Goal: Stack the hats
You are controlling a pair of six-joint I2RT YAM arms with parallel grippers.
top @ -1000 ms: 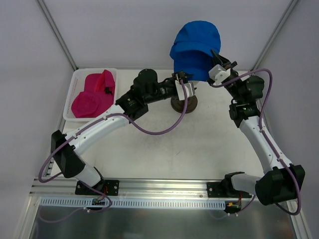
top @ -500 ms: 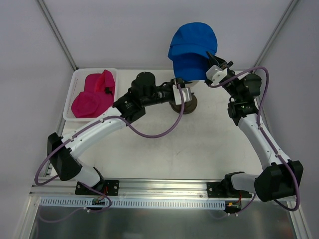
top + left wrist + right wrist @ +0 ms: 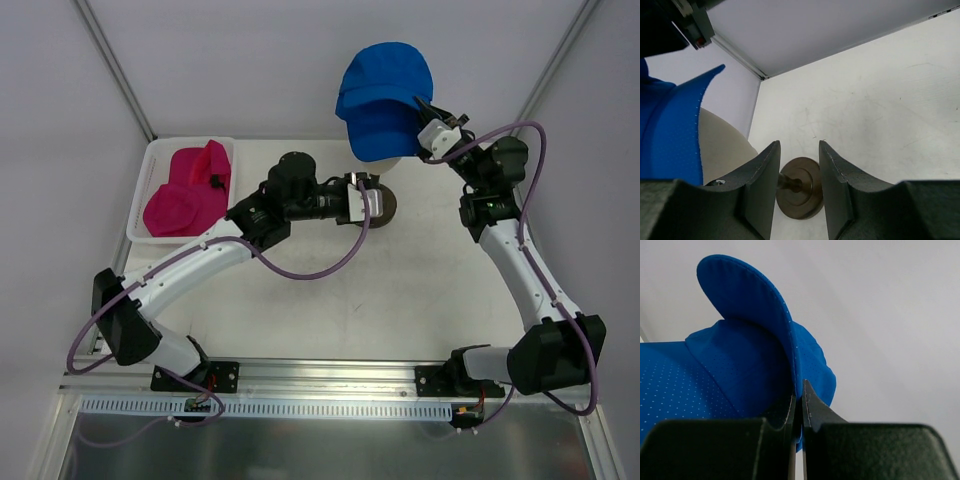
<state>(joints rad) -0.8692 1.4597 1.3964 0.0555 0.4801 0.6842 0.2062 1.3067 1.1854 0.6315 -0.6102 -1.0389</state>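
Right gripper (image 3: 799, 390) pinched near-closed on brim edge of blue cap (image 3: 385, 90). Cap hangs over mannequin head (image 3: 720, 145); can't tell if crown touches it. Left gripper (image 3: 797, 165) partly open, empty, stand (image 3: 800, 195) showing btwn jaws. Pink hats (image 3: 185, 190) heaped in basket (image 3: 140, 205), far left of desk (image 3: 420, 290). You've got light, floppy fabric: crown prob sags, brim is only stiff part, so grip brim and expect swing.
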